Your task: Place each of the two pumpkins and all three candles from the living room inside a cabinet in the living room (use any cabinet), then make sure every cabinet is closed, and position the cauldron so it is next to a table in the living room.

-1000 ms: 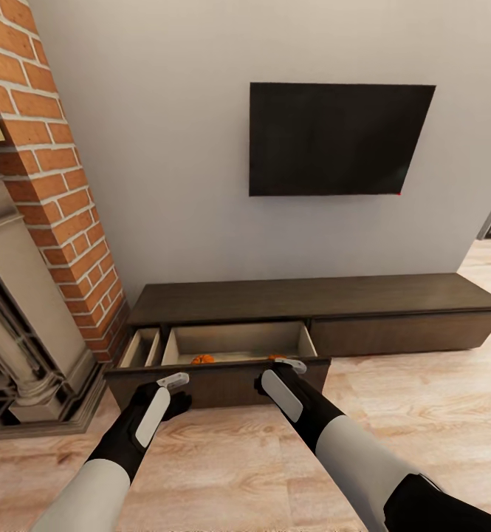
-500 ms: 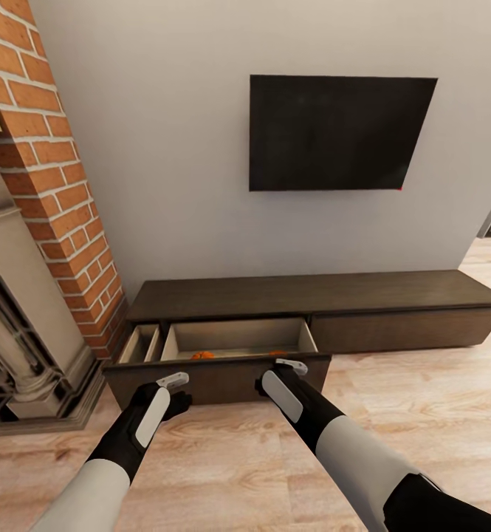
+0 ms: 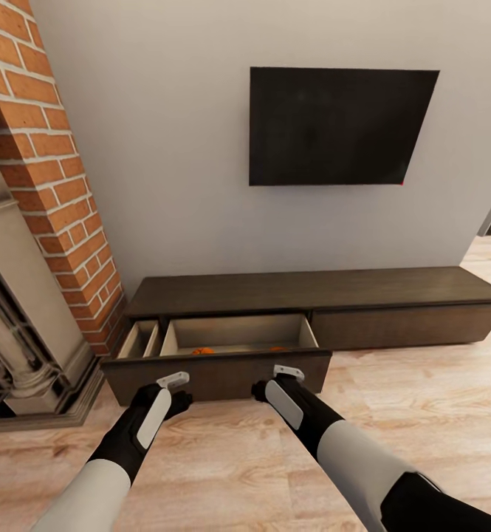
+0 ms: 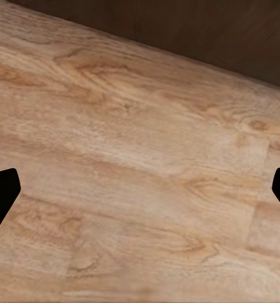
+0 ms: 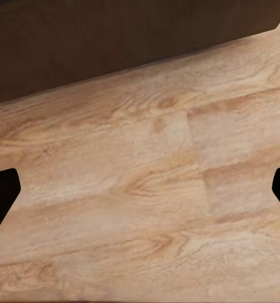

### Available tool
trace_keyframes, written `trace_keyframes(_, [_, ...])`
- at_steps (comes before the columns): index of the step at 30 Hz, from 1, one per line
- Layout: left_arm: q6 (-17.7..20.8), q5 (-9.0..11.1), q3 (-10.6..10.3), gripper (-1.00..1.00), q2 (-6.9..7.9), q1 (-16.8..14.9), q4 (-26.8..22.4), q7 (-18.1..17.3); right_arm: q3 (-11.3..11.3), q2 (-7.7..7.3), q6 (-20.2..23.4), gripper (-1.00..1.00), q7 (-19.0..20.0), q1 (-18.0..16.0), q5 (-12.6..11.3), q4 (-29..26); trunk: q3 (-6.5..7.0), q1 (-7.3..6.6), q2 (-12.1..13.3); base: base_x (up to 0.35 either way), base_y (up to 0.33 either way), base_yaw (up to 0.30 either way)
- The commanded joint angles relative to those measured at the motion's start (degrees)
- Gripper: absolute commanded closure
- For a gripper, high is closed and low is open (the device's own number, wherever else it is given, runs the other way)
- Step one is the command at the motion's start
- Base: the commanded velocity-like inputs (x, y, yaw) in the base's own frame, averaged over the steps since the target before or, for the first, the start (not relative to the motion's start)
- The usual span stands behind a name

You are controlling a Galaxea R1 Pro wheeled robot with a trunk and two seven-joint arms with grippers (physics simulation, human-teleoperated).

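Plain pale grey wall [image 3: 164, 148], evenly lit. Black flat screen [image 3: 341, 125] mounted on it, tiny red dot at the screen's lower right corner. Left of the screen: red brick column [image 3: 49, 177] with pale mortar; a grey stone fireplace surround [image 3: 16, 318] stands against the column's near side. Below the screen: light wood plank floor [image 3: 422, 414] with visible grain. Right of the screen, at the frame edge, a grey sliver, possibly a doorway; too little visible to confirm.
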Motion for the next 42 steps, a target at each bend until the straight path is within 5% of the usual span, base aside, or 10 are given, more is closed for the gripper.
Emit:
trace_keyframes(1, [-0.08, -0.01, -0.01, -1.0, 0.0, 0.0, 0.05, -0.01, 0.01, 0.0, -0.06, -1.0, 0.22, 0.02, 0.14, 0.15, -0.18, 0.23, -0.42, 0.0, 0.0, 0.0])
trace_keyframes(6, [-3.17, -0.03, -0.66, -1.0, 0.0, 0.0, 0.77, -0.1, 0.04, 0.0, -4.45, -1.0, 1.0, 0.0, 4.96, 1.22, -1.08, 1.32, -2.42, 0.0, 0.0, 0.0])
trace_keyframes(9, [-6.25, -0.03, -3.47, -1.0, 0.05, 0.0, 2.65, -0.13, 0.04, -0.19, -7.96, -1.0, 2.78, -0.05, 7.93, 1.74, -1.62, 1.98, -3.63, 0.0, 0.0, 0.0])
trace_keyframes(17, [-11.59, 0.04, -9.62, -1.0, 0.15, 0.0, 4.5, -0.15, -0.03, -3.33, -11.3, -1.0, 11.31, 0.16, 9.11, 2.27, -3.06, 3.74, -6.83, 0.0, 0.0, 0.0])
trace_keyframes(23, [-12.05, 0.03, -10.24, -1.0, 0.12, 0.08, 4.62, -0.15, -0.13, -4.95, -13.52, -1.0, 12.5, 0.34, 9.15, 2.36, -4.13, 5.06, -9.24, 0.0, 0.0, 0.0])
trace_keyframes(36, [-14.51, 0.05, -10.42, -1.0, -0.08, 0.26, 4.65, -0.15, -0.13, -5.11, -18.88, -1.0, 14.17, 2.46, 12.64, 3.72, -6.47, 7.91, -14.45, 0.0, 0.0, 0.0])
trace_keyframes(42, [-14.61, 0.0, -10.41, -1.0, -0.04, 0.26, 4.64, -0.15, -0.17, -5.17, -26.06, -1.0, 14.77, 2.72, 14.23, 7.1, -7.54, 9.23, -16.86, 0.0, 0.0, 0.0])
